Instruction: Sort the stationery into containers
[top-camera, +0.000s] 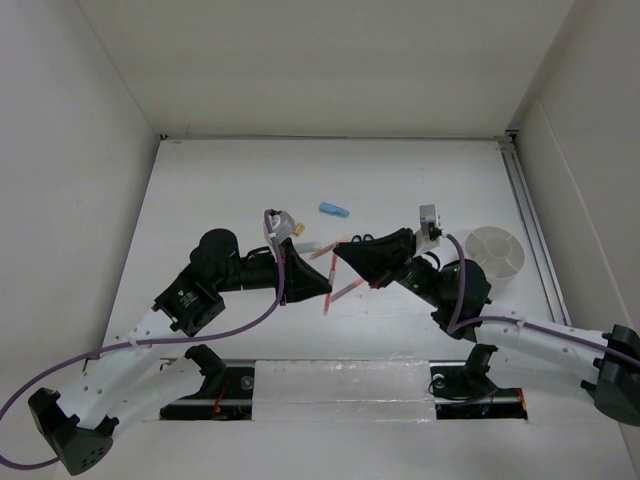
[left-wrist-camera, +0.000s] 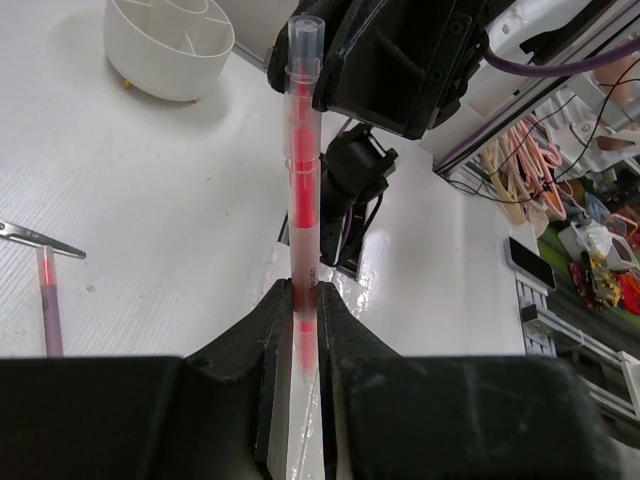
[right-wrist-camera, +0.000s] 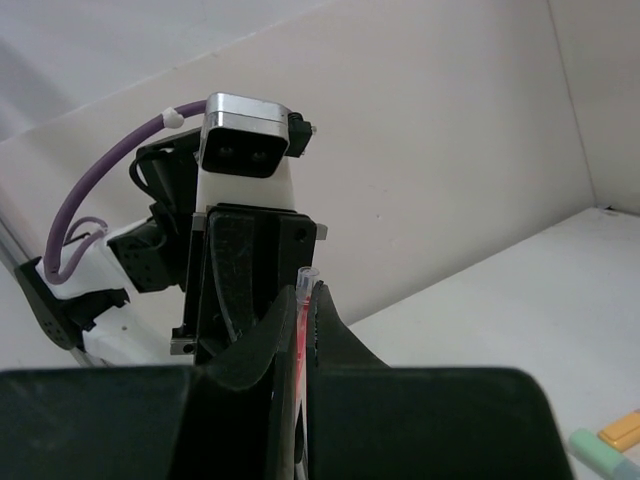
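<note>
While both pincers grip one pen: we judge a tug-of-war the main risk. If either arm pulls away before the other loosens, the red pen (left-wrist-camera: 303, 170) could bend, twist or flick off.
Left pincer (left-wrist-camera: 305, 300): closed tight on the pen's lower part, bottom centre of the left wrist view.
Right pincer (right-wrist-camera: 298, 312): narrow, and seemingly pressed on the same pen just under its clear tip, lower centre of the right wrist view.
If both loosen together: the pen would likely drop among the loose items at mid-frame of the top view.
Collision: the two black heads sit very close, so a small misstep could knock them together.
White cup (left-wrist-camera: 165, 75): upper left of the left wrist view, well apart from the pen.
Other stationery: a second pen (left-wrist-camera: 48, 300) and a metal blade (left-wrist-camera: 40, 238), likely the scissors', at the left edge of the left wrist view. A light-blue marker (top-camera: 335, 210) lies above centre in the top view.
Hidden: the blade's handles are cut off, and we cannot see the bottoms of the cup's compartments.
</note>
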